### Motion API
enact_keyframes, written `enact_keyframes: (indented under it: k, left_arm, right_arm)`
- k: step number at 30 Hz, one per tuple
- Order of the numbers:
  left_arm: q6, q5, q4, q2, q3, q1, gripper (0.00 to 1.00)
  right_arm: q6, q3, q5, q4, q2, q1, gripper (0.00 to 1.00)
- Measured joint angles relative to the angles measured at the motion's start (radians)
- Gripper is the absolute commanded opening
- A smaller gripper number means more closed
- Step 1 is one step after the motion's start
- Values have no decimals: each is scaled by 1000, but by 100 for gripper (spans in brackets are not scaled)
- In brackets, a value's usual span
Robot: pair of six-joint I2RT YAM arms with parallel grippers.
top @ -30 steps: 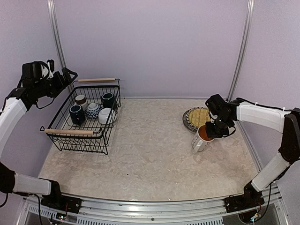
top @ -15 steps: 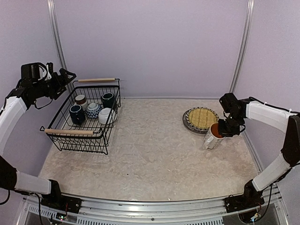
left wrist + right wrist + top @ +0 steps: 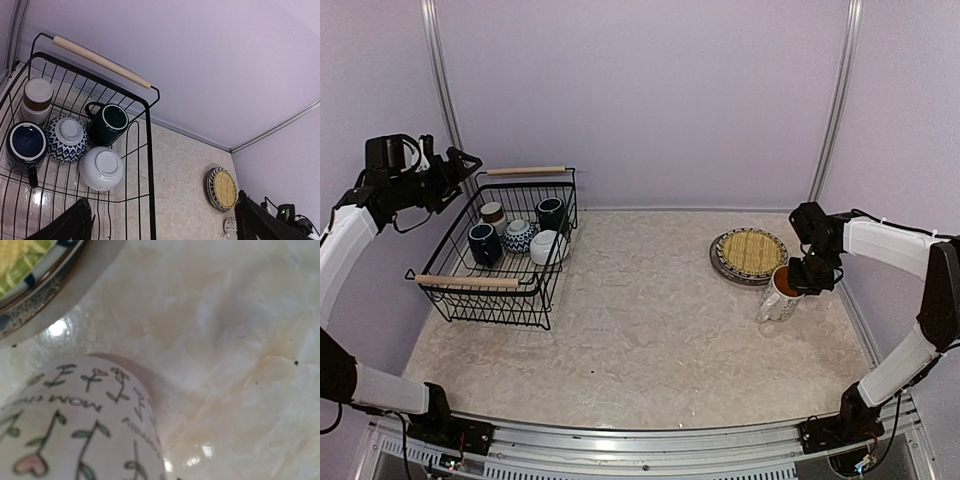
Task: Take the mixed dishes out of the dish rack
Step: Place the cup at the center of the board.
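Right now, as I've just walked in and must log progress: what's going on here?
The right gripper is shut on the rim of the white orange-lined mug, tilted, beside the stacked plates. The left gripper hangs open above the far left corner of the dish rack. Inside it: a dark blue mug, a dark mug, a patterned bowl, a white bowl, a small cup.

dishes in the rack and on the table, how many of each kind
mugs: 3 (dark blue mug, dark mug, white mug)
bowls: 2 (patterned bowl, white bowl)
cups: 1 (brown-and-white cup)
plates: 2 (yellow plate stacked on striped plate)
total: 8
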Motion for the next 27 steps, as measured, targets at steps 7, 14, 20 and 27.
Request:
enact_keyframes:
  k: [7, 14, 20, 27]
  left_arm:
    - [0, 11, -29, 42, 6, 0, 94]
    - [1, 32, -81, 104, 29, 0, 93]
    - [17, 29, -133, 154, 77, 0, 93]
    - [31, -2, -166, 191, 85, -1, 90]
  right_arm:
    - [5, -1, 2, 58, 3, -2, 36]
    - [0, -1, -6, 56, -25, -2, 65]
    - [-30, 13, -21, 40, -100, -2, 80]
    - [-51, 2, -30, 56, -281, -2, 100]
